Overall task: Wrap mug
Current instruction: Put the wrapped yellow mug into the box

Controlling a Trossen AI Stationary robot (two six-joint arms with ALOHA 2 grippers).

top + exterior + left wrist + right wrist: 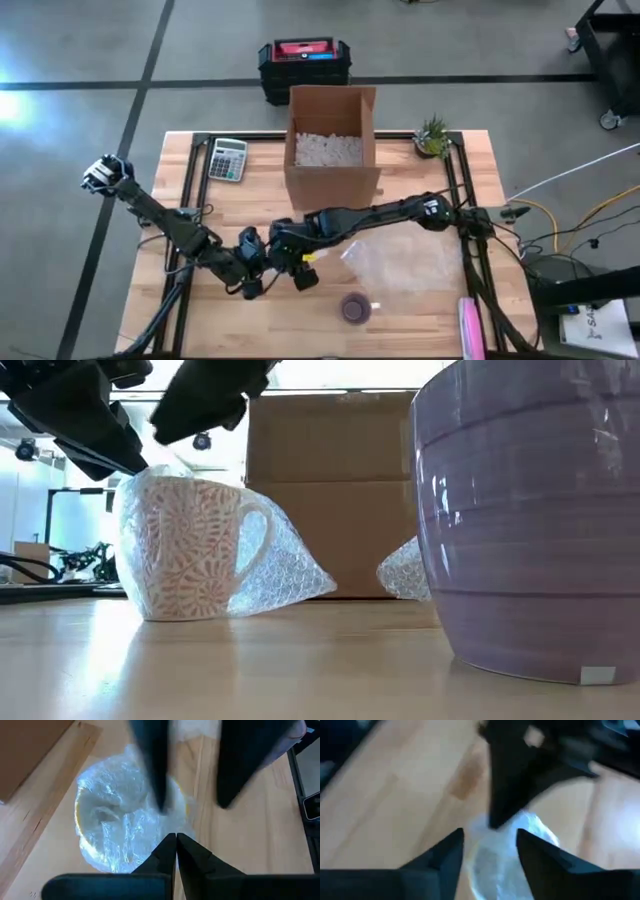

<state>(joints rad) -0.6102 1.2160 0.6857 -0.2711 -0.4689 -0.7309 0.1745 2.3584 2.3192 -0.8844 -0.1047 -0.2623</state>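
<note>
The purple pot [530, 520] looms nearest. Behind, the mug [190, 550] stands half-wrapped on the surface [300, 670]. Left gripper [175, 842] is pinched closed, right gripper [487, 842] parted; loose bubble wrap [285, 575] could slip off, or a nudge tip the mug.

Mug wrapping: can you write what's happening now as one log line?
mug: upright, bubble wrap over it | left hand: shut, above mug | right hand: open, above mug | step: wrapping unfinished

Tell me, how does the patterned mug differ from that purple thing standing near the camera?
The mug is white with a reddish leaf pattern, has a handle and is draped in bubble wrap; the purple pot is plain, striped with ridges, bare and handleless. Both grippers hover over the mug; none is near the purple pot. Both stand upright on the table.
</note>
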